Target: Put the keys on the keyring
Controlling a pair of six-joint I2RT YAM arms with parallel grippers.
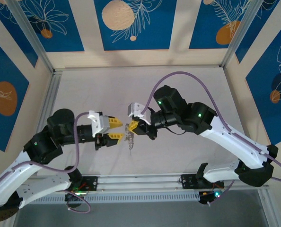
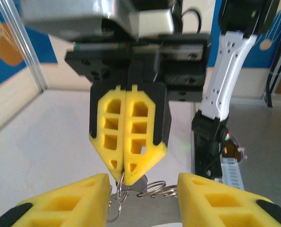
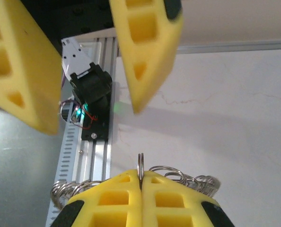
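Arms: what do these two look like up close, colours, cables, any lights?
The left arm and right arm have white shells low down and bulky black joints with small green lights. A purple cable loops along each. The left gripper and right gripper carry two chunky yellow fingers with cut-out windows.

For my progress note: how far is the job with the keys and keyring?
Done: the keyring is picked up. In hand: the right gripper pinches it shut; the left gripper is open beside it. Remaining: I cannot make out the keys, so threading looks undone.
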